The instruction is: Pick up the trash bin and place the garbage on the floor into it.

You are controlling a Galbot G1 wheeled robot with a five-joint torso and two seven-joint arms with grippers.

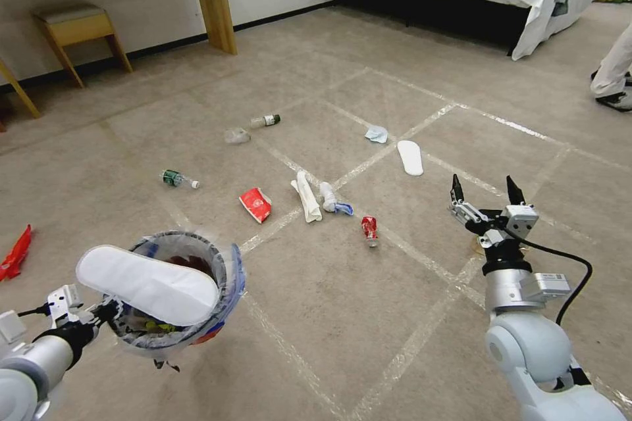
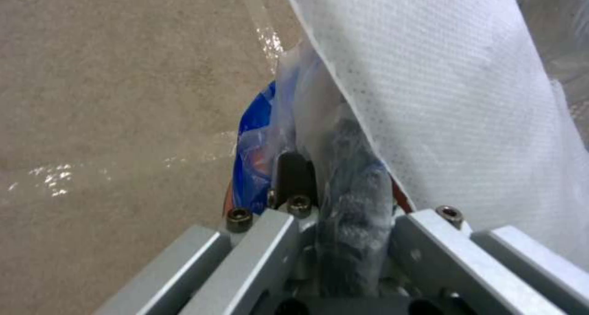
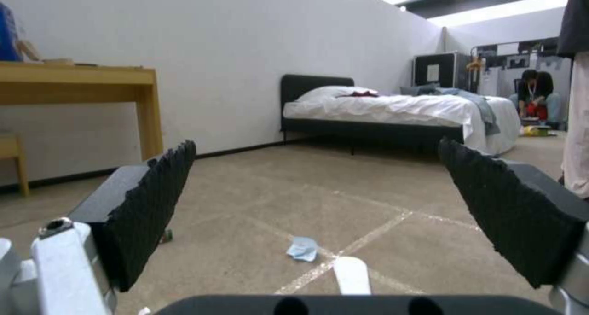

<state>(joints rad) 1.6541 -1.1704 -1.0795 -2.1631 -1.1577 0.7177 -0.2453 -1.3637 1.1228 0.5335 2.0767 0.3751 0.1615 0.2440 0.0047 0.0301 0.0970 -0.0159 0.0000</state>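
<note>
Holding the bin clamped by its rim in our left gripper, a white insole lies across its top. Our right gripper hangs spread wide and empty over the floor. Next, we judge, it must reach the second insole.

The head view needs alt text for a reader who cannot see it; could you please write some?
The left gripper holds a round plastic trash bin lined with a clear bag, a flat white insole resting across its rim. The open right gripper hovers above the beige carpet, where bottles, red wrappers and paper rolls lie scattered.
</note>
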